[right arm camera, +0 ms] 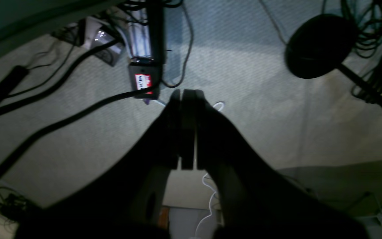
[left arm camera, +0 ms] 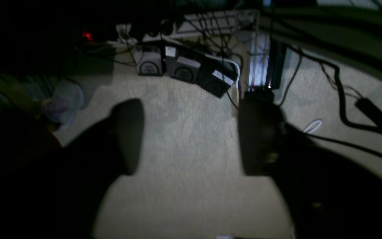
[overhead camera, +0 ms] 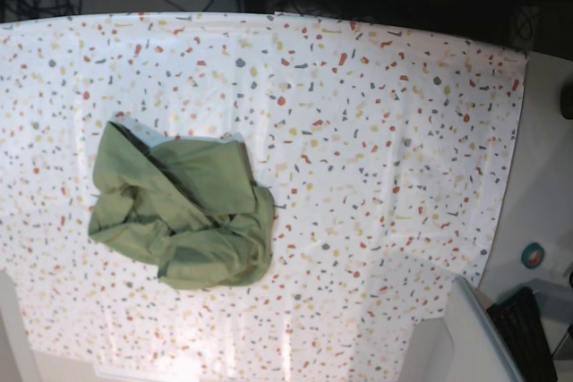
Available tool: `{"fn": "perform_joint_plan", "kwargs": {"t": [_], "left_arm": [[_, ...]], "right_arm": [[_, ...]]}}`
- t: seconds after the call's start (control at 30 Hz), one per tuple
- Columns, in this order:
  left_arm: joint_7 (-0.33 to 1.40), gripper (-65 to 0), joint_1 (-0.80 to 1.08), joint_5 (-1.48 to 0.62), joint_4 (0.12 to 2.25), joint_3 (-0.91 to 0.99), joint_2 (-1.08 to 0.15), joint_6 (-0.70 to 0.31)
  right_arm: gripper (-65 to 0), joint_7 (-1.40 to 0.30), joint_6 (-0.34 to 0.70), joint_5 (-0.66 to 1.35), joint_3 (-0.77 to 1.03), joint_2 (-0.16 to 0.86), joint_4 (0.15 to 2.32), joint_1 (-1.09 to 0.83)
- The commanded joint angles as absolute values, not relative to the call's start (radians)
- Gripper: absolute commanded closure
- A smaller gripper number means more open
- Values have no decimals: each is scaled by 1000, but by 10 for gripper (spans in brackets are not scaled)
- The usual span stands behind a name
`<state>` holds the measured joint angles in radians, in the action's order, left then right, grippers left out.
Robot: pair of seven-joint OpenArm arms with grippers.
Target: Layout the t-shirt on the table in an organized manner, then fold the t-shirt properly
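The left gripper point(left arm camera: 191, 139) has its jaws spread and holds nothing. The right gripper point(right arm camera: 187, 129) has its jaws pressed together, also empty. Both wrist views show only carpet floor point(left arm camera: 191, 186) and cables point(right arm camera: 61, 119), so the arms seem to hang off the table point(overhead camera: 403, 131). The t-shirt point(overhead camera: 183, 216) lies crumpled in a heap toward the left of the base view, which is the right arm's side. That arm is probably nearer; no clear long axis shows.
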<state>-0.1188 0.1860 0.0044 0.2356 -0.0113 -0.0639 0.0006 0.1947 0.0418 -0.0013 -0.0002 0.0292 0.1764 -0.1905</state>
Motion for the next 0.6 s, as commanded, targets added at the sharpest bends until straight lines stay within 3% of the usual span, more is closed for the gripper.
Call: {"fn": "perform_joint_plan", "kwargs": {"t": [0.0, 0.1, 0.13, 0.57], "left_arm": [[-125, -286, 191, 5, 239, -13, -67, 5], [-125, -35, 193, 5, 239, -13, -67, 5], [-128, 0, 194, 5, 237, -13, -68, 5], [-125, 0, 242, 7, 246, -13, -84, 5]], "right_arm": [[0, 199, 44, -2, -1, 33, 176, -199], [0, 193, 44, -2, -2, 33, 176, -211], [0, 193, 44, -2, -2, 35, 176, -211], [0, 193, 44, -2, -2, 39, 182, -219]]}}
